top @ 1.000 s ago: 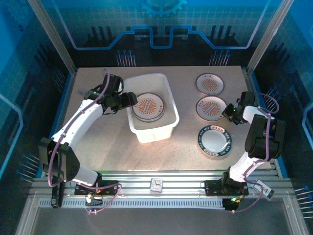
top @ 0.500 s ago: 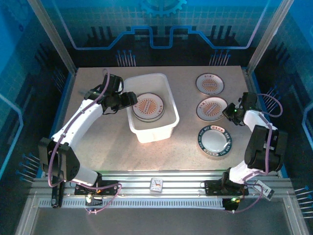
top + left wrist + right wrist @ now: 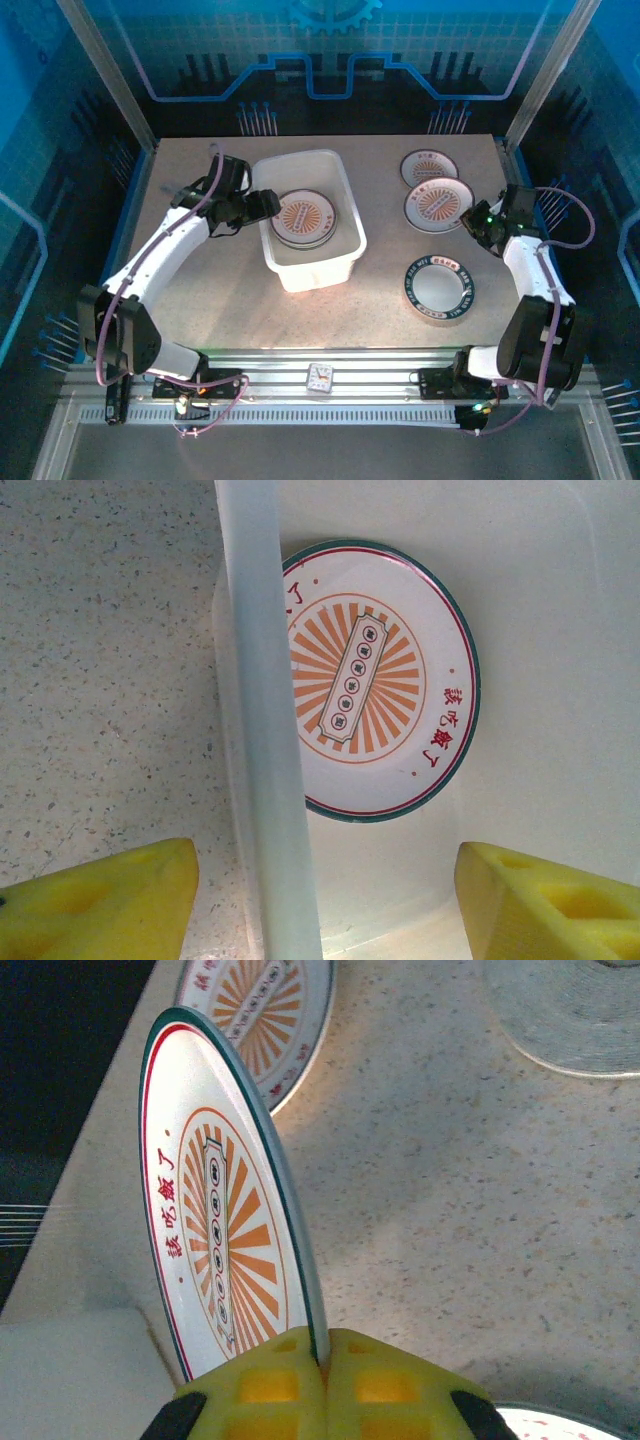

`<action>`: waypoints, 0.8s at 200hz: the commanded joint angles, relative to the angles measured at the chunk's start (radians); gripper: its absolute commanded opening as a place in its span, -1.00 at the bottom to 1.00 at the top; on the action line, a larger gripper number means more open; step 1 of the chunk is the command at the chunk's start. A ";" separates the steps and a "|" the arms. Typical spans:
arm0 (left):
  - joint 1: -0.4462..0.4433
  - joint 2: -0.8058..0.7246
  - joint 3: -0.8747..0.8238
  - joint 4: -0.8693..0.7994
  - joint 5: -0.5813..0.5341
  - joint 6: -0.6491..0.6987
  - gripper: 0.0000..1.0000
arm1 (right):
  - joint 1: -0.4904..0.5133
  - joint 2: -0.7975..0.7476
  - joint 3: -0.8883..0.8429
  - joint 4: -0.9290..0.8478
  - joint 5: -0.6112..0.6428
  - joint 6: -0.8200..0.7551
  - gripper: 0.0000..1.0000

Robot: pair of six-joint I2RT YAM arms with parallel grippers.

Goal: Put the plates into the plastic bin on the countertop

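Note:
The plastic bin [image 3: 318, 262] stands at the middle of the countertop [image 3: 220, 290] with a sunburst plate [image 3: 305, 217] lying flat inside. My left gripper [image 3: 262, 205] is open and straddles the bin's left wall [image 3: 262, 730], one yellow fingertip [image 3: 100, 905] outside and one inside; the plate in the bin [image 3: 375, 680] lies ahead of it. My right gripper [image 3: 478, 222] is shut on the rim of a second sunburst plate [image 3: 438, 203], held tilted off the counter [image 3: 215, 1210]. A third sunburst plate [image 3: 428, 168] lies behind it, and a dark-rimmed plate [image 3: 440, 290] lies nearer.
Aluminium frame posts stand at the back corners of the countertop, and blue edging borders its left and right sides. A small white object [image 3: 320, 377] sits on the front rail between the arm bases. Bare counter lies between the bin and the plates on the right [image 3: 385, 250].
My right gripper has lifted the middle sunburst plate off the counter and carried it slightly back, overlapping the far plate. The left gripper has stayed at the bin's wall.

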State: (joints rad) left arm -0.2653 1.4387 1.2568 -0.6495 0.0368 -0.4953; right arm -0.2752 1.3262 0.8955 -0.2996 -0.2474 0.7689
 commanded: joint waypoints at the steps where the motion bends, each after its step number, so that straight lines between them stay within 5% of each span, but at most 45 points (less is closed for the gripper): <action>1: -0.009 -0.043 -0.020 0.021 -0.003 0.020 0.40 | 0.025 -0.077 -0.006 -0.013 -0.025 0.062 -1.00; 88: -0.008 -0.096 -0.059 0.052 0.017 0.071 0.41 | 0.195 -0.334 0.057 -0.060 0.111 0.245 -1.00; 160: 0.095 -0.145 -0.096 0.082 0.166 0.098 0.43 | 0.612 -0.344 0.146 -0.085 0.509 0.411 -1.00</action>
State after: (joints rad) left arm -0.2333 1.3396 1.1873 -0.5972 0.1028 -0.4114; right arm 0.2398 0.9882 0.9848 -0.4110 0.0868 1.0939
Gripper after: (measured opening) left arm 0.716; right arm 0.060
